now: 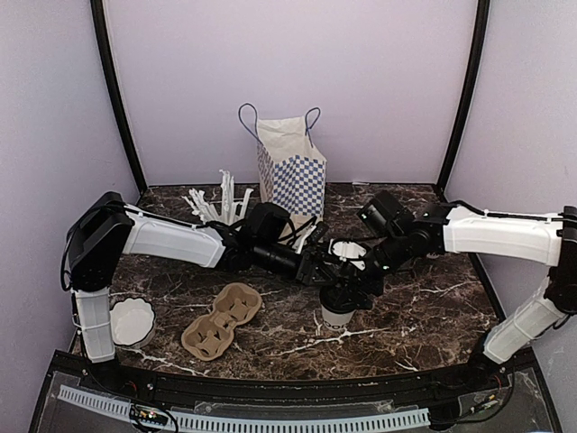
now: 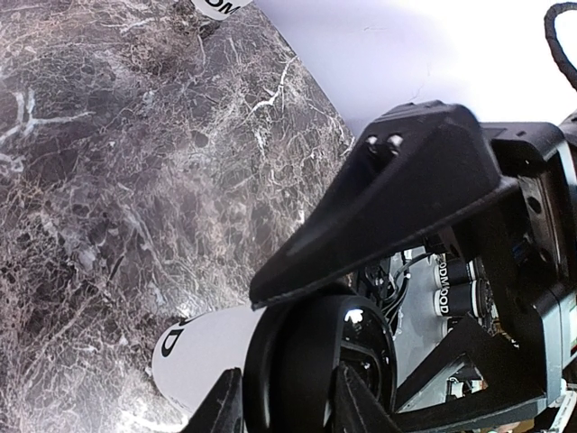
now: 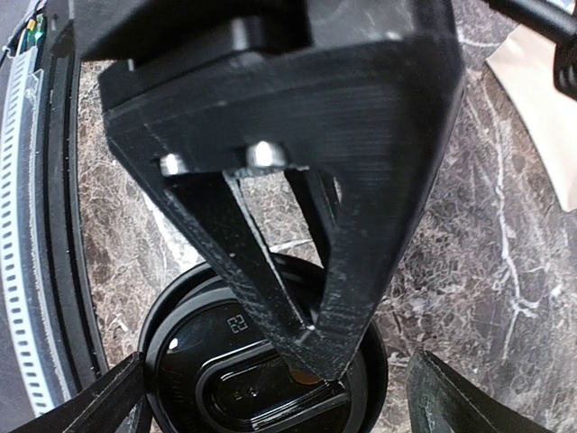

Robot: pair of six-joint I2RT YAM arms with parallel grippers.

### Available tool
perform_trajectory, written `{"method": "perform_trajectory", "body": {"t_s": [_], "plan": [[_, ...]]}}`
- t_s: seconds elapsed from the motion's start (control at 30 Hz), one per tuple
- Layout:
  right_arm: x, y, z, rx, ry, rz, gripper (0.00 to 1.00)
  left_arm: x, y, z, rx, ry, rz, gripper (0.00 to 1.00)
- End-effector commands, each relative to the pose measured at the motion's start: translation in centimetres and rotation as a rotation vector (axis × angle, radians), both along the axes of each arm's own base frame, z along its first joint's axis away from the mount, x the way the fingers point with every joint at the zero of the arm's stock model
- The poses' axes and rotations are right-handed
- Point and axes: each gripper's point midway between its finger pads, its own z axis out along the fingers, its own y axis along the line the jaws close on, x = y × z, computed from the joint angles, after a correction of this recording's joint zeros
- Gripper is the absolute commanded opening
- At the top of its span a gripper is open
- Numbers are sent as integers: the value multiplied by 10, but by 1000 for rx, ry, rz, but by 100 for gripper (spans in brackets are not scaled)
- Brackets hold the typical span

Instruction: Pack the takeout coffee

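- Cup carrier (image 1: 221, 329) flat on the desk (image 1: 424, 316) at near left, cells up, likely set there to receive cups.
- Checkered bag (image 1: 290, 167) upright at the back, handles up, within reach for loading.
- Left gripper (image 2: 290, 410) partly closed on the black lid (image 3: 225, 338) of a coffee cup (image 1: 335, 315), pinching the rim from both sides, probably to steady it.
- Cup upright near the desk's middle, right of the carrier; resting or just lifted, cannot tell.
- Right gripper (image 3: 284, 401) spread wide over the same lid, holding nothing, seemingly poised to take over.

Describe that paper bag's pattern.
The white paper bag has blue-and-white checks low down; top view.
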Motion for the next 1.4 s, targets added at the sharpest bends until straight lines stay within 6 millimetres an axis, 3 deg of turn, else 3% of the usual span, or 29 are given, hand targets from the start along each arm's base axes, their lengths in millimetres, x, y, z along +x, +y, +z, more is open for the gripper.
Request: {"method": "perform_trajectory", "body": {"t_s": [0.0,0.1,0.17,0.3,0.37,0.53,0.63,0.87,1.1,1.37], "plan": [[13,-37,-58,-235,-112,-53,96,-17,29,-63,211,106,29,34],[3,-39,-63,-236,-68,-37,95,-17,30,-63,212,104,29,34],[-1,-33,-48,-184,-62,-21,96,-17,28,-56,195,87,19,34],[-15,-17,-10,-60,-36,53,98,-15,19,-22,106,12,-20,38],[-21,-13,1,-28,-19,81,99,-14,15,-3,64,-28,-38,46],[-28,-9,10,-1,19,116,98,-11,10,40,-5,-134,-67,54],[-28,-7,17,7,13,121,99,-10,15,53,13,-190,-71,56],[-22,1,35,34,-20,140,99,-2,31,64,82,-285,-45,57],[-15,7,30,13,-14,152,99,26,59,64,125,-298,107,57],[-18,4,18,-26,9,166,97,36,69,61,122,-283,156,57]]}}
